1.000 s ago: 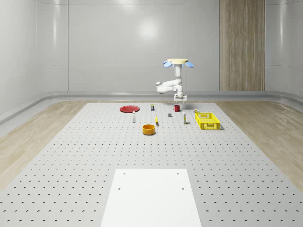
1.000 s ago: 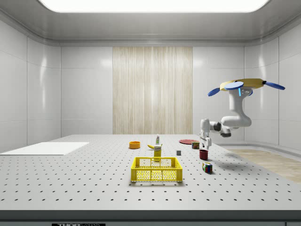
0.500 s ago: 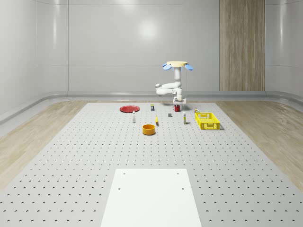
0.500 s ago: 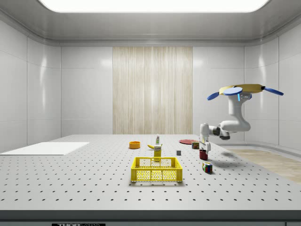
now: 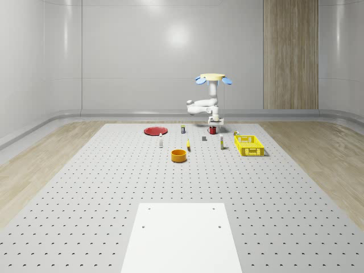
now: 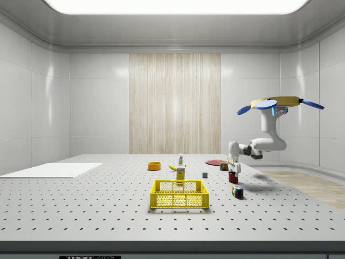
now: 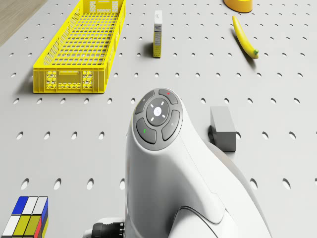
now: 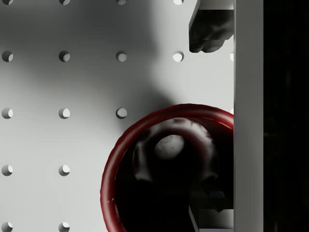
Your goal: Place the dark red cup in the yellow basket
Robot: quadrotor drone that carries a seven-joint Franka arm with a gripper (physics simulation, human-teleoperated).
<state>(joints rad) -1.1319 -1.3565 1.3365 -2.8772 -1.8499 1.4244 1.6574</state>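
The dark red cup (image 5: 212,130) (image 6: 233,177) stands upright on the perforated table, at the far side of it in the whole-scene view. The drone (image 5: 214,78) (image 6: 280,102) hovers above and just beyond the cup, its arm bent down to it. My gripper (image 5: 215,121) (image 6: 234,168) (image 8: 208,121) is right on top of the cup and open. In the wrist view the cup's rim (image 8: 145,126) passes between the fingers: one fingertip (image 8: 208,31) is outside it, the other (image 8: 210,210) reaches into the dark inside. The yellow basket (image 5: 249,145) (image 6: 179,195) (image 7: 79,47) sits apart, nearer the whole-scene view's right.
A colour cube (image 6: 237,191) (image 7: 25,219), a grey block (image 7: 223,128), a small carton (image 7: 157,33) and a banana (image 7: 245,37) lie around the cup. An orange bowl (image 5: 179,155) and a red plate (image 5: 154,131) sit further off. A white sheet (image 5: 181,236) covers the table's near end.
Over the last second the drone sank a little and the gripper came down from above the cup onto its rim. In the last half second nothing visibly moved.
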